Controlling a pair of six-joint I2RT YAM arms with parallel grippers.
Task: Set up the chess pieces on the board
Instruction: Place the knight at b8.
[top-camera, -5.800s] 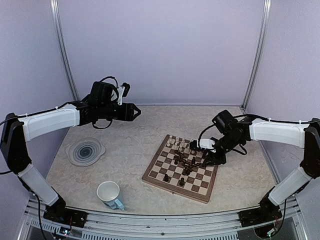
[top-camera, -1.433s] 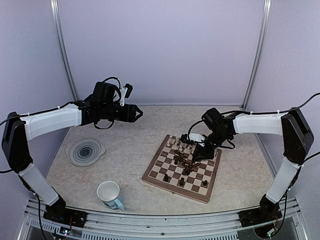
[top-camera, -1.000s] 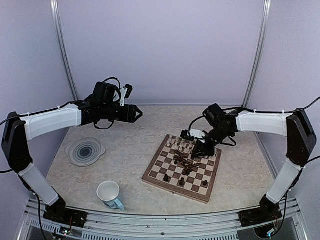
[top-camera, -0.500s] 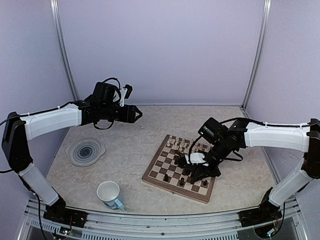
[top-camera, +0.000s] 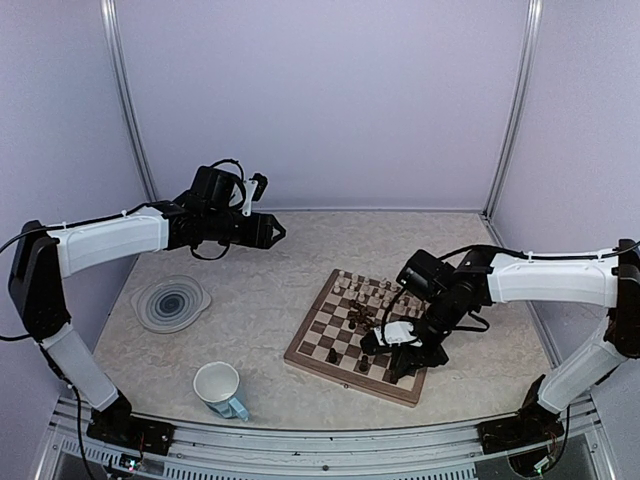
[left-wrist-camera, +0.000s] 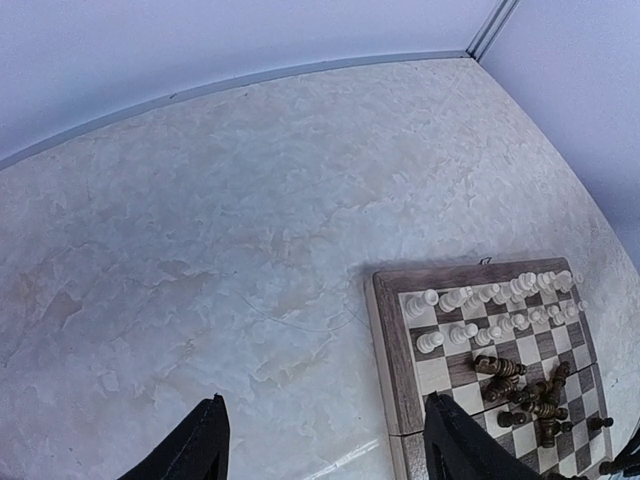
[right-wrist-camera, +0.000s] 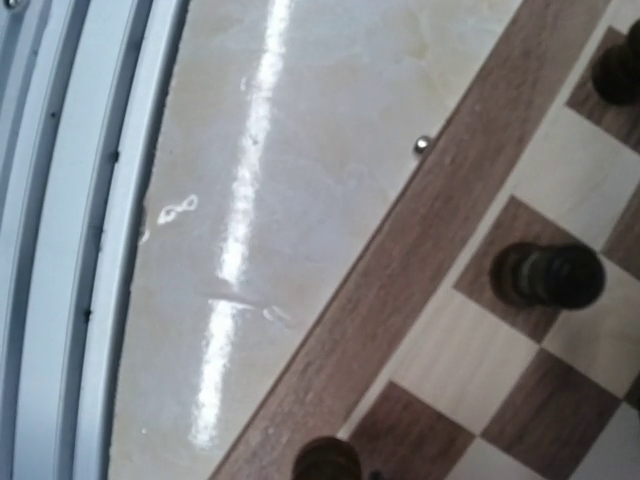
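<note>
Right, the step I read here is setting a dark piece down on the near row. I want the right hand (top-camera: 402, 358) to come down straight and centre over one square. It should let go only once the base sits flat, then lift straight up so nothing tips. Its fingers are pressed nearly together. In the right wrist view a dark rounded top (right-wrist-camera: 325, 462) sits at the very bottom edge, about where the fingertips would be. I cannot tell whether it is pinched or standing on its own.

That hand hangs low over the near-right corner of the board (top-camera: 322, 335), just inside the wooden border (right-wrist-camera: 400, 270), with the table (right-wrist-camera: 300, 150) beyond it. One dark upright piece (right-wrist-camera: 547, 277) stands just beside that spot. A second dark piece (right-wrist-camera: 620, 70) stands farther along the same edge. I'd keep the wrist off both on the way down and on the way up.

The other dark pieces (top-camera: 367, 320) lie jumbled near the middle of the board, close to the hand on its far side. The cream pieces (top-camera: 365, 292) stand in the two far rows. My left hand (top-camera: 265, 232) hovers high over the table, well apart from the board on its far-left side. Its fingers (left-wrist-camera: 205, 450) are spread and hold nothing.
</note>
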